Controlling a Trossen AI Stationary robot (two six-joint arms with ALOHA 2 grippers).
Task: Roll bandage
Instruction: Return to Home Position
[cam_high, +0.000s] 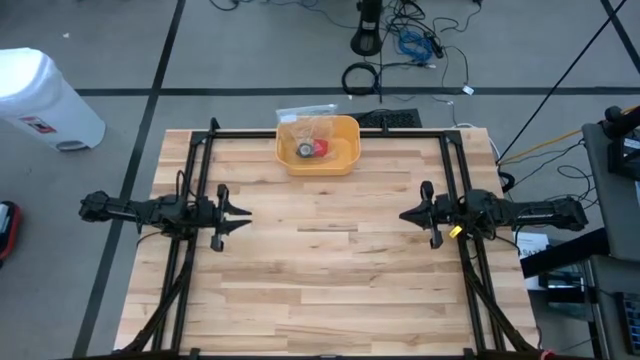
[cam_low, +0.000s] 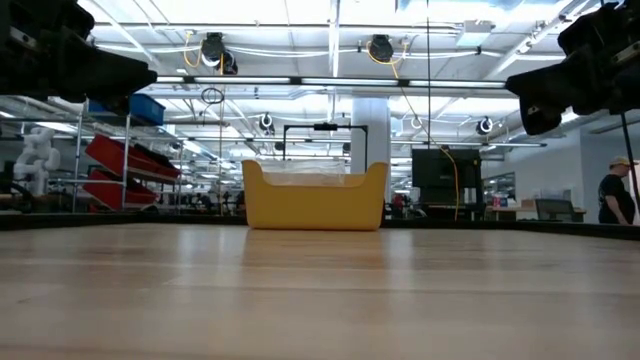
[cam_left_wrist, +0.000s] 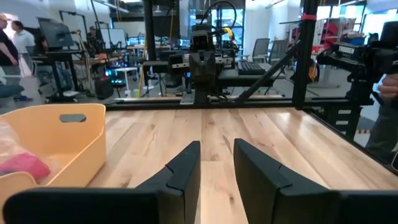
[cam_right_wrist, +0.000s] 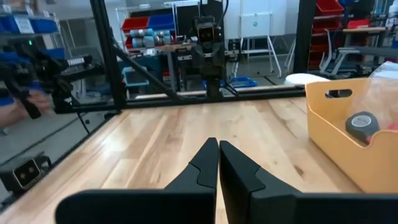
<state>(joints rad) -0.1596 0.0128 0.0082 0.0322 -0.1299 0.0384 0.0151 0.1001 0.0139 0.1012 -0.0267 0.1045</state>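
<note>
Two rolled bandages, a red roll (cam_high: 321, 148) and a grey roll (cam_high: 303, 151), lie side by side inside the yellow bin (cam_high: 318, 170), at the upper centre of the high view on the far edge of the table (cam_high: 320, 270). A clear zip bag (cam_high: 300, 118) is around them, and its loose top pokes over the bin's rear rim.

The rolls look light and soft, so they would probably give under a squeeze rather than break. The thin film around them is likely slippery and floppy. The safest hold would seem to be a pinch on the bag's free upper edge, or a gentle close across one roll through the plastic. A hard grip there might slacken the winding.

The left gripper (cam_high: 243, 211) hovers at the middle left of the high view with its fingers parted by a narrow gap, holding nothing. The right gripper (cam_high: 404, 214) mirrors it at the middle right, its fingers pressed together on nothing. Both point inward toward each other. The bin sits well apart from each, toward the top of the frame and roughly midway between them.
</note>
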